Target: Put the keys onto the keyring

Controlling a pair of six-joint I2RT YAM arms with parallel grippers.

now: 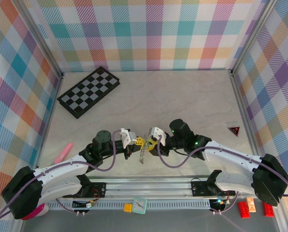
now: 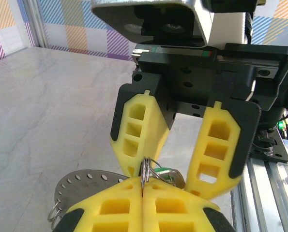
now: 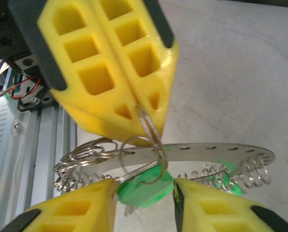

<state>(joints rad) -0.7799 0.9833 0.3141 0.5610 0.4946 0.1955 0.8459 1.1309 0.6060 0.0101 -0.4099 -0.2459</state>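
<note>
My left gripper point(image 3: 140, 108) is pinching a small wire ring point(image 3: 151, 128) in the upper middle of the right wrist frame, with its yellow pads pressed flat together. That ring is reaching down to the mint-green head of a key point(image 3: 144, 193) at lower centre. My right gripper point(image 3: 144, 186) is sitting with its fingers apart on either side of that head, and I cannot tell whether they are squeezing it. The keyring point(image 3: 206, 152), a holed metal band with wire loops, is stretching across the middle just behind the key.
</note>
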